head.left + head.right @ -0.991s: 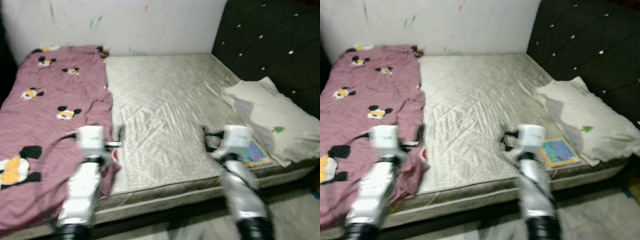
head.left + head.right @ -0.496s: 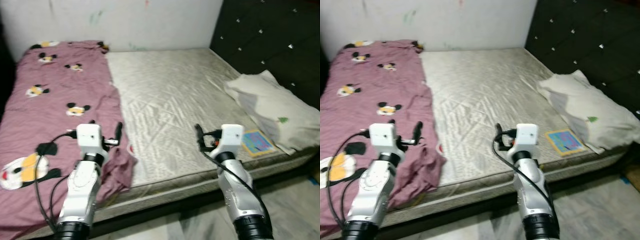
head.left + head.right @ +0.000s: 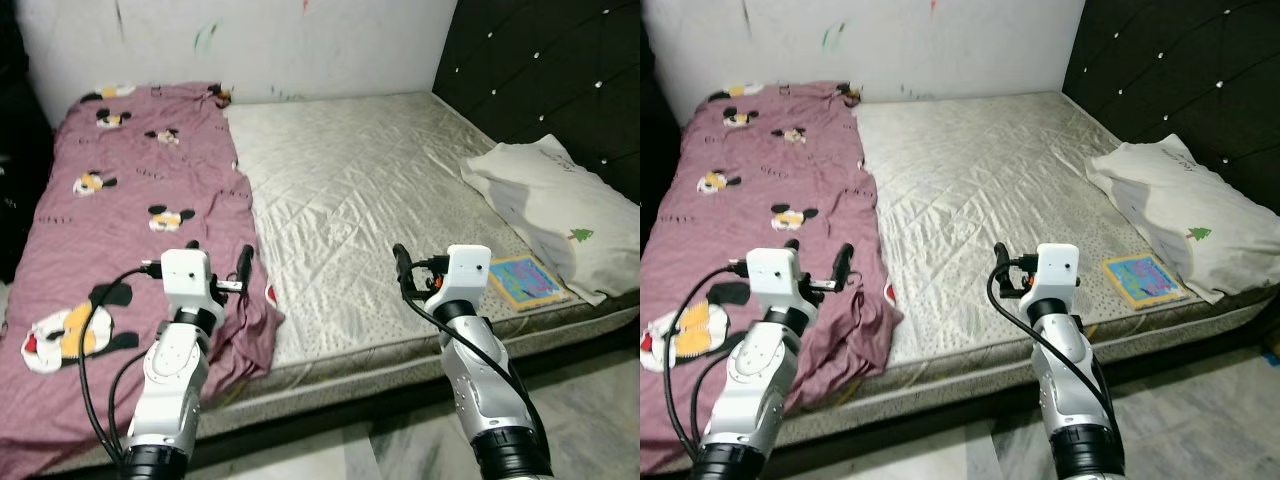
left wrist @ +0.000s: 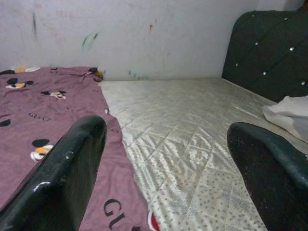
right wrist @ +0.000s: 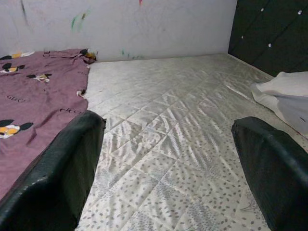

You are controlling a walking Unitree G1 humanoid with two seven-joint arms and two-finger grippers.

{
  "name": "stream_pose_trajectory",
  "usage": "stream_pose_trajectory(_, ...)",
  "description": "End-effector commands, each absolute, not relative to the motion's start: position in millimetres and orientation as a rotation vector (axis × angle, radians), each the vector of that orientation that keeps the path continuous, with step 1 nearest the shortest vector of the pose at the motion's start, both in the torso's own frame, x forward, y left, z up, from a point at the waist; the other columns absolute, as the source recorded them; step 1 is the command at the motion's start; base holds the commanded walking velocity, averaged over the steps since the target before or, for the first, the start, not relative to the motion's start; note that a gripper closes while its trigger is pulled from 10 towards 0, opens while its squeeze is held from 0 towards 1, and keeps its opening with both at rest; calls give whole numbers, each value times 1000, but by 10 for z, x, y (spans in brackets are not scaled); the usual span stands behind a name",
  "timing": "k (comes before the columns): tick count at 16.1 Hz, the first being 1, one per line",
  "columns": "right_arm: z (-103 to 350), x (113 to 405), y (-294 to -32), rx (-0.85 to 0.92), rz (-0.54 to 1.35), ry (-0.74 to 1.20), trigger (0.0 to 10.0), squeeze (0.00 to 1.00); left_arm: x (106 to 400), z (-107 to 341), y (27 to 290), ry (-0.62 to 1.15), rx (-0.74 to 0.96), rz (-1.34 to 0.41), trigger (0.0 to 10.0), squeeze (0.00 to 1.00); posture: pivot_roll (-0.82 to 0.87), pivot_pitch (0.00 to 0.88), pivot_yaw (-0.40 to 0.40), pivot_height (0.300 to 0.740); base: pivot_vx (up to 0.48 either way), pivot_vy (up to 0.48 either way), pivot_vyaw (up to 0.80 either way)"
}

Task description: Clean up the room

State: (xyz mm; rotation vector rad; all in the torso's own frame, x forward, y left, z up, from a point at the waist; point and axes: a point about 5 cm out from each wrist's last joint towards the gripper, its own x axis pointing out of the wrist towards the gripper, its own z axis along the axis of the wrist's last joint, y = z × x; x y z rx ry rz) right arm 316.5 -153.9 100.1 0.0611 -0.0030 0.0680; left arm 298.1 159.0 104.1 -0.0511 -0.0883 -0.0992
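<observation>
Bedding on the mattress is the thing this tidying is about: a mauve cartoon-mouse blanket is lying along the robot's left side of the bed, from the marked wall down to the near edge, where its corner is bunching and drooping over the side, while a white pillow is resting against the dark tufted headboard on the right, with a small colourful picture book lying flat just beside it, near the bed's front edge. Both arms are reaching forward at the bed's near edge, holding nothing; the left gripper is hovering over the bunched blanket corner and the right gripper is hanging above bare quilted mattress, with the book off to its right. In the wrist views each pair of fingers is standing wide apart with only bedding between them. From here, a pinch on the blanket is likely catching just one loose fold, so a pull may be dragging the cloth further off the edge instead of spreading it. The thin book is sitting flat and close to the edge, so a sideways nudge from the fingers could be sliding it onto the floor rather than lifting it, and a reach too far forward risks pressing the fingertips into the soft mattress
</observation>
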Motion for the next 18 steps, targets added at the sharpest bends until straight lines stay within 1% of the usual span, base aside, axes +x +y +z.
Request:
stream_pose_trajectory(1, 1035, 3185, -1555, 58, 61, -14, 10000, 0, 3004, 1084, 1594, -106, -45, -99, 10000, 0, -62, 0, -28, 740, 277, 0, 0)
stream_pose_trajectory(11, 1081, 3186, -1578, 45, 44, -28, 10000, 0, 3012, 1084, 1599, -100, -35, -99, 10000, 0, -55, 0, -28, 740, 316, 0, 0)
stream_pose_trajectory(17, 1077, 3188, -1584, 41, 43, -25, 10000, 0, 3030, 1051, 1599, -77, -33, -82, 10000, 0, -55, 0, -29, 740, 0, 0, 0)
stream_pose_trajectory(18, 1076, 3188, -1586, 40, 45, -24, 10000, 0, 3030, 1050, 1595, -77, -37, -84, 10000, 0, -54, 0, -30, 740, 0, 416, 0)
